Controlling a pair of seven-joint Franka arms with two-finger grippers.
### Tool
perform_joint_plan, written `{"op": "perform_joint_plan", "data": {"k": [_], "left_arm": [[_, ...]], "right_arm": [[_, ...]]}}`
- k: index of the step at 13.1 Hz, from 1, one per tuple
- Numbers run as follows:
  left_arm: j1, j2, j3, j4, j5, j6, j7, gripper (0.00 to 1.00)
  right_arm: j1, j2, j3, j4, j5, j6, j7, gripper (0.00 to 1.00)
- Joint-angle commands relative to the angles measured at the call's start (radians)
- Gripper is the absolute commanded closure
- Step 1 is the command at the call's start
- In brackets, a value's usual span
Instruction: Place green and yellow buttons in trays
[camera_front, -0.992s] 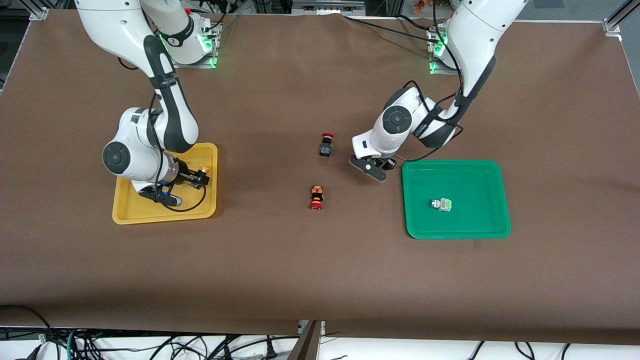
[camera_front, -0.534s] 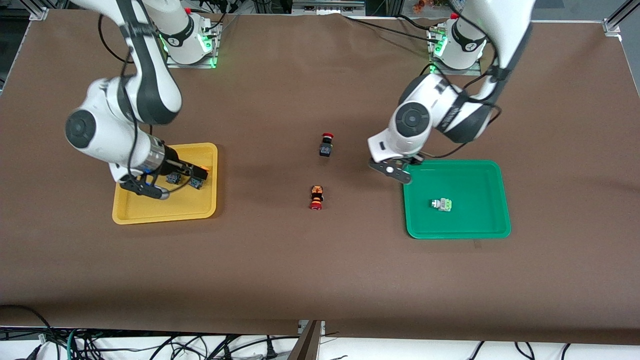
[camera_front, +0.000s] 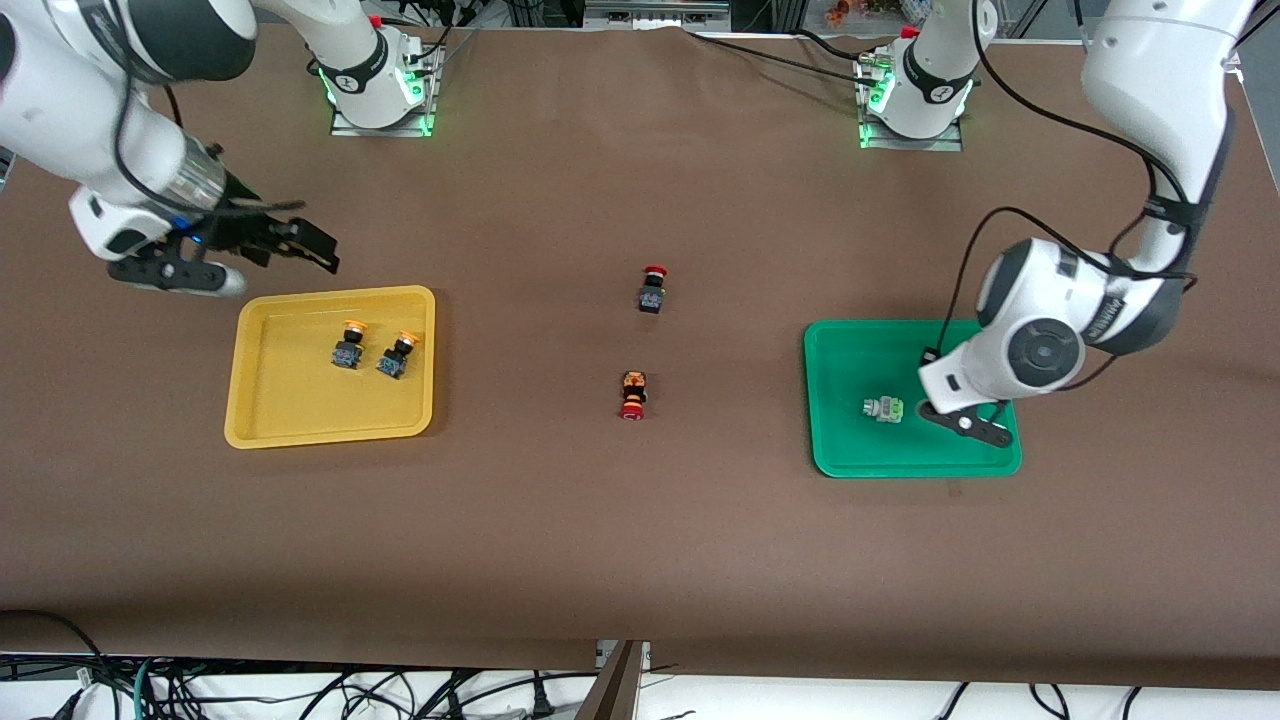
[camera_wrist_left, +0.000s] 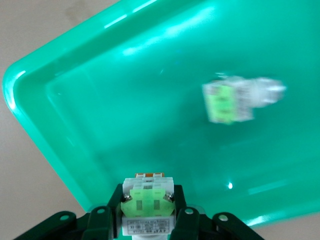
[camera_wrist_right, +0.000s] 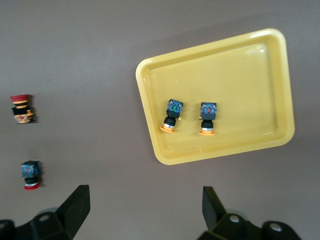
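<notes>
Yellow buttons first: two orange-capped switches and are lying side by side in the yellow tray, toward the right arm's end of the table, caps pointing toward the robots' bases. The right gripper is hanging up in the air over the brown table surface just beside that tray's rim, and its jaws are standing wide apart with nothing between them; the right wrist view is looking straight down on the tray and both switches.

Moving to the middle of the table, two red-capped switches are sitting on bare cloth, well apart from both trays: one closer to the bases, the other nearer the front camera with its red cap pointing that way.

On to the left arm's end: the green tray is carrying one pale green-and-white button, lying on its side on the tray floor. The left gripper is hovering low over the tray just beside that button, and the left wrist view is showing its jaws clamped on a second green-and-white button, held above the tray floor, apart from the lying one.
</notes>
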Motion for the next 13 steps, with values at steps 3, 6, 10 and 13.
{"op": "perform_joint_plan", "data": {"k": [3,6,10,13], "left_arm": [[0.015,-0.057,-0.024,0.035,0.007,-0.012,0.008,0.0],[0.012,-0.16,-0.031,0.181,0.006,-0.171,0.002,0.0],[0.006,-0.2,-0.019,0.468,-0.128,-0.517,0.007,0.0],[-0.139,-0.39,0.187,0.347,-0.253,-0.504,-0.011,0.0]], "right_arm": [[-0.366,0.077,0.312,0.181,-0.01,-0.119,-0.081,0.01],[-0.418,0.075,0.361,0.181,-0.01,-0.119,-0.081,0.01],[-0.411,0.075,0.362,0.183,-0.01,-0.118,-0.081,0.01],[-0.411,0.075,0.361,0.183,-0.01,-0.119,-0.083,0.01]]}}
